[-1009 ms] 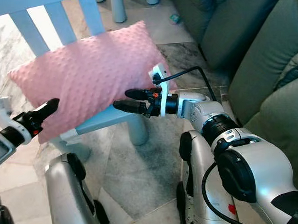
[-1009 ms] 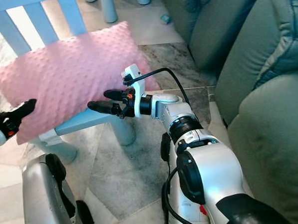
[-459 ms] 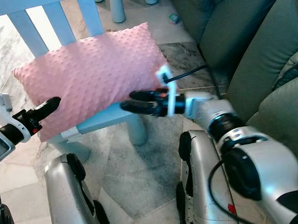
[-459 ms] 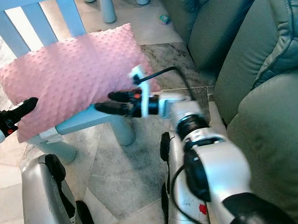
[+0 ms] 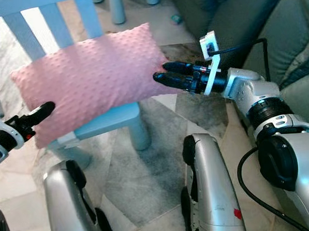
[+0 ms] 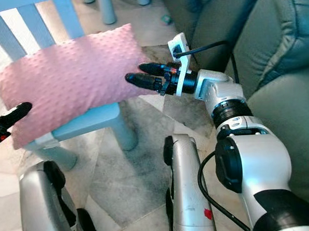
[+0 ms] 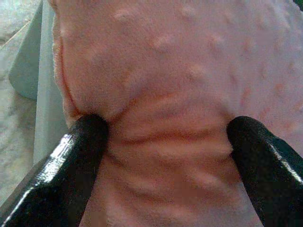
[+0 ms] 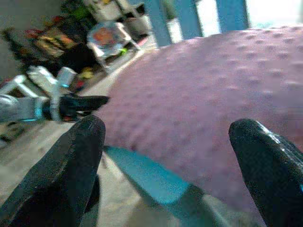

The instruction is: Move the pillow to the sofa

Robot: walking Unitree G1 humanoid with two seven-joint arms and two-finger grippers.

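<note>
A pink dotted pillow [image 5: 90,77] lies on the seat of a light blue chair [image 5: 110,120], leaning against its slatted back. My left gripper [image 5: 37,112] is at the pillow's left end, open, and in the left wrist view its two fingers [image 7: 80,156] press into the pink fabric [image 7: 180,71], which bulges between them. My right gripper [image 5: 160,72] is open at the pillow's right end, fingertips at the edge, with nothing between them. From the right wrist the pillow [image 8: 203,109] lies just ahead. The green sofa [image 6: 275,52] stands on the right.
The sofa's cushions run along the right side behind my right arm [image 5: 257,97]. My silver legs [image 5: 210,185] stand on the marble floor [image 5: 142,173] before the chair. Pale furniture legs [image 5: 119,8] and a small object [image 5: 176,18] lie beyond the chair.
My right gripper has risen from under the pillow's front edge and swung right to the pillow's right end. The left gripper stays at the pillow's left end.
</note>
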